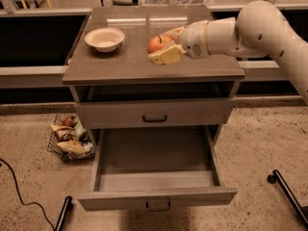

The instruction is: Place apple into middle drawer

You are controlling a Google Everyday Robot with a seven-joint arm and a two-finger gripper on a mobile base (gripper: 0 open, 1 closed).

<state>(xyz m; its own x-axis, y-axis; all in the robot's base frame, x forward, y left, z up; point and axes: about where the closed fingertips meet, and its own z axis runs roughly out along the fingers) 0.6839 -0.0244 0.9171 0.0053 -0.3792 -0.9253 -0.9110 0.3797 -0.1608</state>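
The apple (pixel 157 44), red-orange with a short dark stem, is held above the grey cabinet top (pixel 120 66), right of centre. My gripper (pixel 167 43) reaches in from the right. Its cream fingers (pixel 166 56) are closed on the apple, one in front and one behind. The white arm runs off to the upper right. The middle drawer (pixel 154 155) is pulled out below, toward the camera. Its shallow tray interior is bare and a small dark handle is on its front.
A cream bowl (pixel 104 38) stands on the top's left side. A shut drawer front (pixel 155 113) with a black handle lies above the open drawer. A wire basket of snacks (pixel 67 139) sits on the floor at left. A black bar (pixel 288 192) lies at right.
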